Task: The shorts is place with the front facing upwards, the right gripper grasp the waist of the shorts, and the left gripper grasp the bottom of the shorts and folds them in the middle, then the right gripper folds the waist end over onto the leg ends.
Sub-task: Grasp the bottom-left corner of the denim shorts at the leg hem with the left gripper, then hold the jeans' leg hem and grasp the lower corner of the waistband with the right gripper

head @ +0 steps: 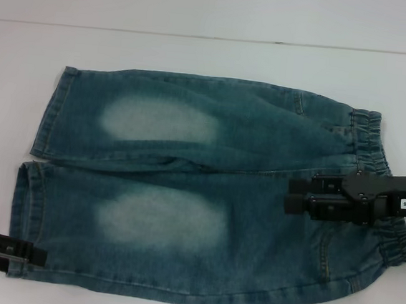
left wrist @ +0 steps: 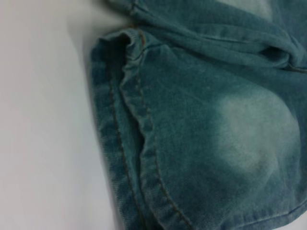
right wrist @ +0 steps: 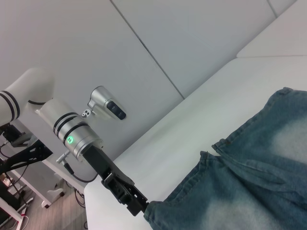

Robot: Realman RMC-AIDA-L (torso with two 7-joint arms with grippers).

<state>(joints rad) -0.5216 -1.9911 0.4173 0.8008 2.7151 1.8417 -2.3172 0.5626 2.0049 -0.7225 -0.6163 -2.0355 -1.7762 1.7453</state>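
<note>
Head view: the shorts (head: 206, 195) lie flat and front up on the white table (head: 198, 51), waist toward the robot's right and both leg ends toward its left. Bare table runs in a broad band beyond the far leg and in a narrow strip along the left hems; the near edge of the cloth comes close to the bottom of the picture. The right pincer (head: 296, 193) hangs over the middle of the waist end, pointing toward the crotch, just inside the elastic waistband (head: 381, 169); whether its fingers are apart or together cannot be told. The left pincer (head: 31, 256) sits at the near corner of the near leg's hem, touching the cloth edge, and whether its fingers are open or closed on it cannot be made out either.

Left wrist view: the near leg's hem (left wrist: 139, 120) fills the picture, its double seam curling up a little off the table, with bare white surface beside it. A faded patch (left wrist: 254, 134) shows on the thigh. No fingers appear.

Right wrist view: across the table, the left pincer (right wrist: 144, 207) meets the hem corner of the shorts (right wrist: 254, 191). Open table lies beyond both leg ends.
</note>
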